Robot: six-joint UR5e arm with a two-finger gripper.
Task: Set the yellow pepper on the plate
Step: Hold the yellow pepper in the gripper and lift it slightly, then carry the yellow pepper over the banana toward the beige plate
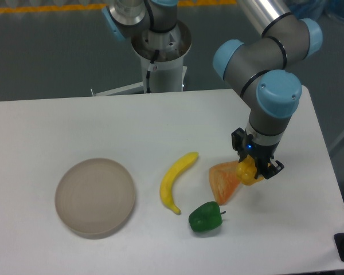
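The yellow pepper (247,171) is small and yellow-orange and sits between the fingers of my gripper (251,172) at the right of the table, in the picture right beside the orange wedge. The gripper is closed on it; the pepper is well above the table surface. The plate (95,196) is a round beige dish at the left front of the table, far to the left of the gripper, with nothing on it.
An orange triangular wedge (224,181) lies just left of the gripper. A curved yellow banana (176,179) lies between wedge and plate. A green pepper (206,217) sits in front of the wedge. The robot base (160,51) stands at the table's back edge.
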